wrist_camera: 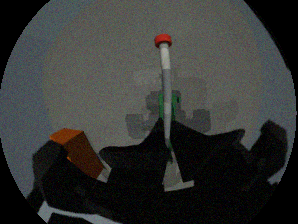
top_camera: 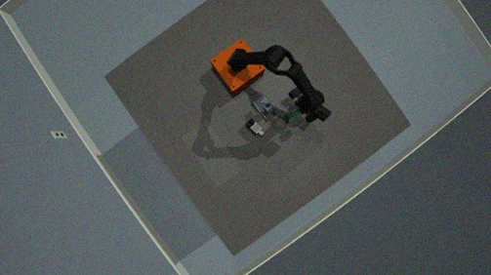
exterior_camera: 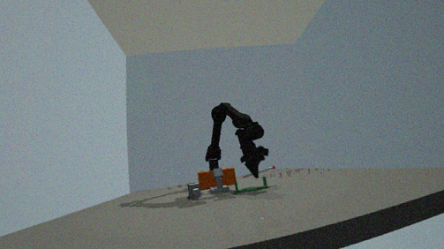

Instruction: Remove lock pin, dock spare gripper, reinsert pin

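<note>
Pincer (wrist_camera: 168, 156) clamped on the red-capped lock pin (wrist_camera: 164, 70), which we see raised above the desk (exterior_camera: 133, 237); socket mount (exterior_camera: 219, 182) and spare gripper (exterior_camera: 193, 191) stand apart.

The arm (exterior_camera: 221, 120) arches over, wrist pointing down, jaws clamped shut.

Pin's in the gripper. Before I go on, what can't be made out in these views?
- Pin gripped end: wrist view, hidden between the gripper fingers.
- Socket's bore on the mount: top view, too small.
- Spare gripper spigot: exterior view, too small, blurred.
</note>
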You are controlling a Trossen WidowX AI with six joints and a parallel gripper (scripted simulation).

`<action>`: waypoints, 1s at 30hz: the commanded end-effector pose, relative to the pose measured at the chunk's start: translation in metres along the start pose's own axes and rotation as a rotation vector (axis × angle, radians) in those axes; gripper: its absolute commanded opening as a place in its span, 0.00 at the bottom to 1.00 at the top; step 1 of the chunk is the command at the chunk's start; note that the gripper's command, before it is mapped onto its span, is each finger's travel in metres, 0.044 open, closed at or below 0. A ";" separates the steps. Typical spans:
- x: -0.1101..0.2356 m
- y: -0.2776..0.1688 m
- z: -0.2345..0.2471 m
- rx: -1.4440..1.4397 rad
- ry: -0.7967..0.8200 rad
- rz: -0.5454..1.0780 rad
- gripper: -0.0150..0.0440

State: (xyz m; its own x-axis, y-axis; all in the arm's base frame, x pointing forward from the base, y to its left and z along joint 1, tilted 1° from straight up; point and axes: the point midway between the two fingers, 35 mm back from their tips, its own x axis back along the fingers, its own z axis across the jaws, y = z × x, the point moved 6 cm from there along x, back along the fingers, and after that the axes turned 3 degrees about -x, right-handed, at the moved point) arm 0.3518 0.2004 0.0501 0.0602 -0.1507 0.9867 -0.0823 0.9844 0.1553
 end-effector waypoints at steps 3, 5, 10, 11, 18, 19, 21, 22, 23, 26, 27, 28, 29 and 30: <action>-0.001 0.000 0.000 0.000 0.001 0.000 0.25; 0.000 -0.002 -0.001 0.000 0.001 0.001 0.25; 0.007 -0.016 -0.005 -0.001 0.000 0.002 0.25; 0.009 -0.019 -0.006 -0.001 0.000 0.002 0.25; 0.019 -0.039 -0.011 -0.002 -0.001 0.004 0.25; 0.020 -0.042 -0.011 -0.002 -0.001 0.004 0.25; 0.023 -0.048 -0.013 -0.002 -0.001 0.004 0.25; 0.024 -0.050 -0.013 -0.002 -0.001 0.004 0.25; 0.025 -0.052 -0.013 -0.002 -0.001 0.004 0.25; 0.025 -0.052 -0.013 -0.002 -0.001 0.004 0.25; 0.024 -0.052 -0.013 -0.002 -0.001 0.004 0.25; 0.023 -0.053 -0.013 -0.002 0.000 0.004 0.25; 0.022 -0.053 -0.014 -0.002 0.001 0.004 0.25; 0.021 -0.053 -0.014 -0.002 0.001 0.004 0.25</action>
State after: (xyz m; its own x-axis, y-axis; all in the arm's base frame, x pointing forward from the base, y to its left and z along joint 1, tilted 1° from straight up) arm 0.3701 0.1471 0.0632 0.0641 -0.1486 0.9868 -0.0761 0.9852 0.1533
